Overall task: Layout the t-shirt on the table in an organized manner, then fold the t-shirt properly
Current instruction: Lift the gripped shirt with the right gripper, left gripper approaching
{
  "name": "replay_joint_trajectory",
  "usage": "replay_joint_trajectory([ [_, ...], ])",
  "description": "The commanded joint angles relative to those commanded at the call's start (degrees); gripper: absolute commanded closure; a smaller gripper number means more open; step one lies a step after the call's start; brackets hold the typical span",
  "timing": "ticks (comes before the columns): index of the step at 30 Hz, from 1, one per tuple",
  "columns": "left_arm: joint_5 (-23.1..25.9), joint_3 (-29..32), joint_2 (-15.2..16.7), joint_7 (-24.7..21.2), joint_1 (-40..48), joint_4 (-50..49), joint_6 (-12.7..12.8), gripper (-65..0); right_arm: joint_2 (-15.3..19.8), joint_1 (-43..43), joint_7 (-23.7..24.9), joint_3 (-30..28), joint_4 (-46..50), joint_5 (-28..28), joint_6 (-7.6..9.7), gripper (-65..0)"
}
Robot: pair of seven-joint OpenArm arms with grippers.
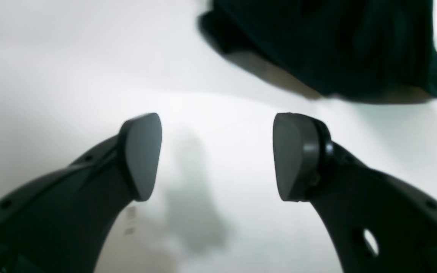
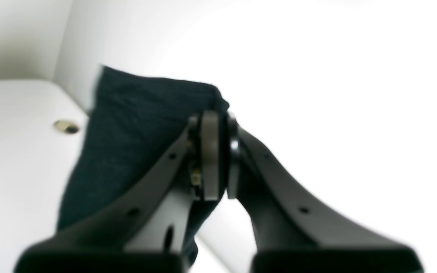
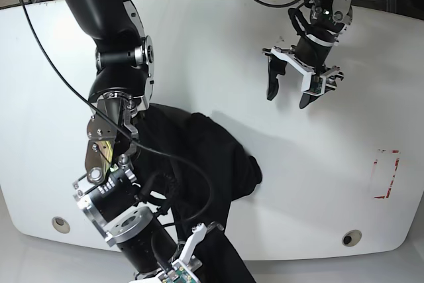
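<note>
Over the table: left gripper spread wide, empty, clear of the shirt. Down front: right gripper pinched tight on the black t-shirt, cloth lifted.

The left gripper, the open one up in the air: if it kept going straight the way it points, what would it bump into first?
Most likely the bare white table. The left gripper points down at it with nothing between its jaws; the black t-shirt lies off to one side of that line, though depth is hard to judge.

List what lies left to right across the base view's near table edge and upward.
Left grommet hole → right gripper holding the black t-shirt → left gripper, open above the table → right grommet hole → red tape marks.
</note>
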Motion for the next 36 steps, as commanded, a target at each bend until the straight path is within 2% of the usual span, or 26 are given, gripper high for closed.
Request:
replay_joint_trajectory([
  [6, -0.09, 3.52, 0.0, 0.0, -2.55, -3.87, 0.0, -43.5, -0.09, 6.24, -3.08, -0.09, -0.09, 0.0, 0.0, 0.0],
  [16, -0.09, 7.56, 0.53, -0.26, -7.47, -9.93, 0.0, -43.5, 0.09, 13.63, -3.69, -0.09, -0.18, 0.09, 0.0, -1.6],
  [20, -0.09, 7.91, 2.46, -0.35, -9.41, -11.43, 0.09, -43.5, 0.09, 16.35, -5.8, -0.09, -0.18, 0.09, 0.09, -1.1],
  [28, -0.09, 7.91, 5.19, -0.18, -14.33, -14.33, 0.09, -43.5, 0.09, 20.84, -6.51, -0.09, -0.18, 0.09, 0.09, -0.8],
  [36, -0.09, 8.0, 6.24, -0.35, -17.14, -17.41, 0.09, -43.5, 0.18, 23.65, -8.62, -0.09, -0.18, 0.09, 0.26, -0.8],
])
